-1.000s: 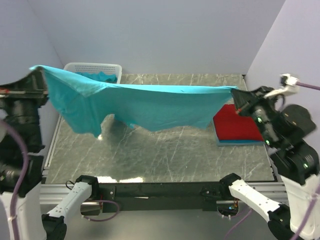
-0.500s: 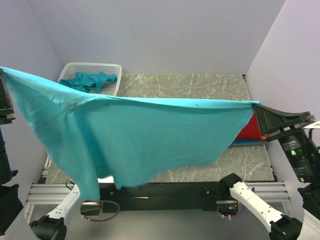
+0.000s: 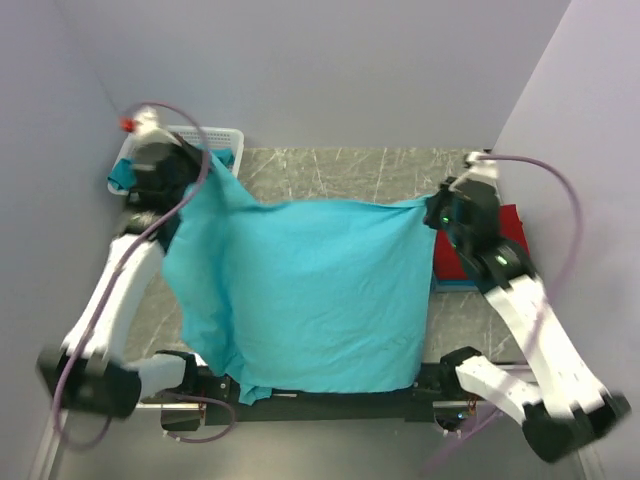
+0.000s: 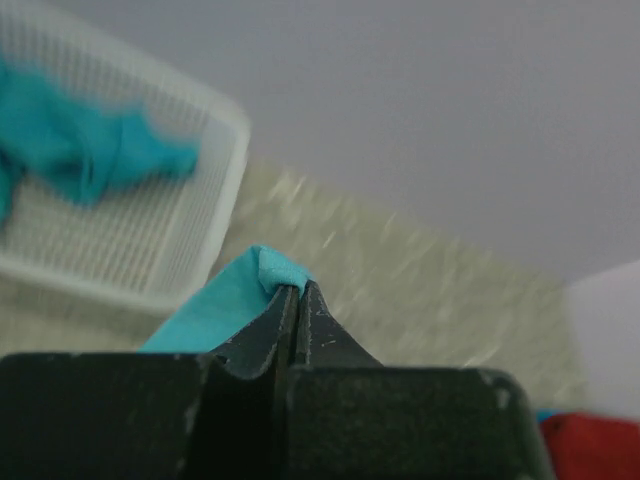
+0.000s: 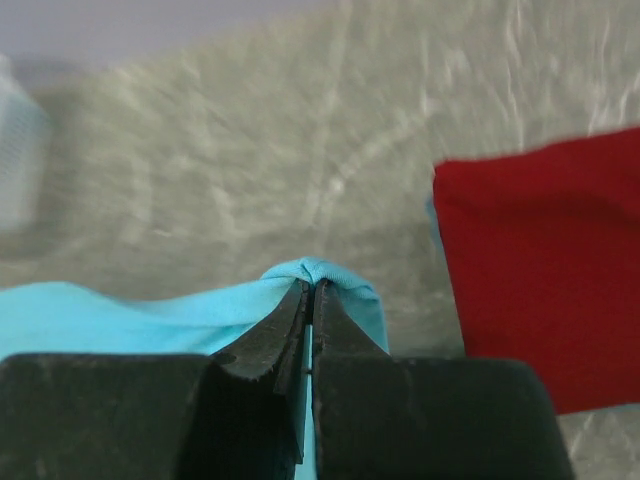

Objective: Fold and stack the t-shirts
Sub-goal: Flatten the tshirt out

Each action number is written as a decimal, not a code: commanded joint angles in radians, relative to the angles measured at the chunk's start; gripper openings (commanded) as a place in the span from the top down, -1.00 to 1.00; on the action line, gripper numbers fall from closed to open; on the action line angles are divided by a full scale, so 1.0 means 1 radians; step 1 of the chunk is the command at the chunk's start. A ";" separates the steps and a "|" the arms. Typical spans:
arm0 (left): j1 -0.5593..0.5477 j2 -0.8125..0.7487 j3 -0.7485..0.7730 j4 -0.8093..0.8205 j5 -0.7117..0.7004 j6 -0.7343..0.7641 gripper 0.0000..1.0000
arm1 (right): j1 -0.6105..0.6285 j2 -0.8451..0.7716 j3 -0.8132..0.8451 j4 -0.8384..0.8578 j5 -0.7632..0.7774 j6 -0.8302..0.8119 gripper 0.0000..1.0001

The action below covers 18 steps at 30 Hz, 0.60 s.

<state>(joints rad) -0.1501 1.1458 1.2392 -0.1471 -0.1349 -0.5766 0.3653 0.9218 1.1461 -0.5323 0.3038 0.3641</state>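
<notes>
The teal t-shirt (image 3: 310, 290), judged light and limp, drapes below the left claw (image 4: 296, 292) and right claw (image 5: 311, 287), each clamped on an upper corner. Corner holds suit such cloth.

A shirt (image 3: 310, 290) is hanging between the left claw (image 3: 183, 163) and the right claw (image 3: 436, 212), draping over the middle of the worktop (image 3: 340, 170) and its near edge. A basket (image 3: 226, 134) is sitting at the far left corner (a second shirt (image 4: 90, 150) lying inside); a folded stack (image 5: 540, 270) is lying at the right, beside the right claw.
</notes>
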 commanded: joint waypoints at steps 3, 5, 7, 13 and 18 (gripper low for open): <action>-0.002 0.195 -0.129 0.126 0.046 0.030 0.99 | -0.112 0.260 -0.132 0.250 -0.127 -0.011 1.00; -0.002 0.288 -0.106 0.115 0.057 0.041 0.99 | -0.138 0.406 -0.083 0.252 -0.152 -0.022 1.00; -0.003 0.336 -0.099 0.132 0.063 0.034 0.99 | -0.147 0.524 -0.016 0.247 -0.170 -0.030 1.00; -0.003 0.459 -0.066 0.169 0.092 0.023 0.99 | -0.163 0.708 0.119 0.218 -0.169 -0.040 1.00; -0.003 0.532 -0.029 0.152 0.077 0.009 0.99 | -0.173 0.779 0.171 0.198 -0.169 -0.045 1.00</action>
<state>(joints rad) -0.1513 1.6588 1.1637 -0.0399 -0.0658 -0.5629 0.2054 1.6821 1.2640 -0.3542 0.1318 0.3367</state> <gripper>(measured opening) 0.013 0.021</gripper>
